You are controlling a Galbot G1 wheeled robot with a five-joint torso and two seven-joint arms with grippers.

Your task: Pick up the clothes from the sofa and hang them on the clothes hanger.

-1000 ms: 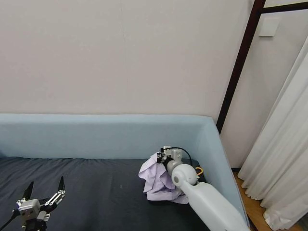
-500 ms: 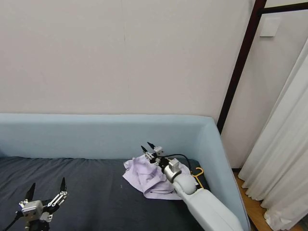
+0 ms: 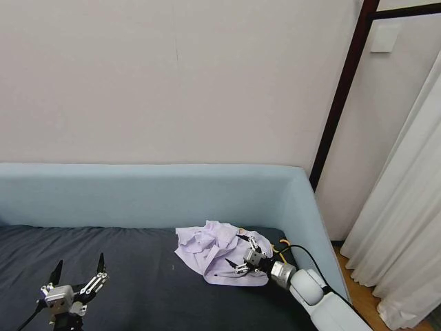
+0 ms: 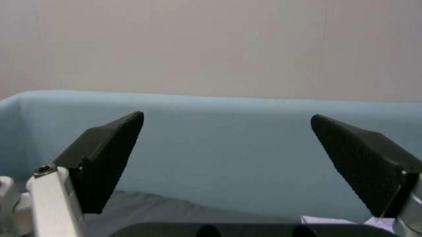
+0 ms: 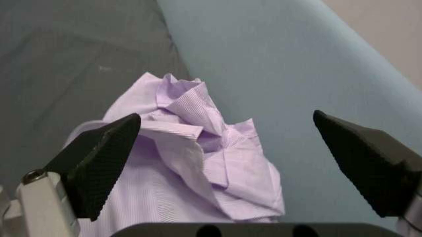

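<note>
Lilac shirt crumpled on dark sofa seat by yellow hanger; right gripper over it, fingers spread; left gripper splayed, well apart.

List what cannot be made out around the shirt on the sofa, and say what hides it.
Yellow hanger, head view: most of its body is hidden by the shirt and the open right end effector.
Shirt's near edge, right wrist view: cut off by the bottom edge.
Sofa, head view: left end cut off by the frame.
Left end effector, head view: its arm cut off below.
</note>
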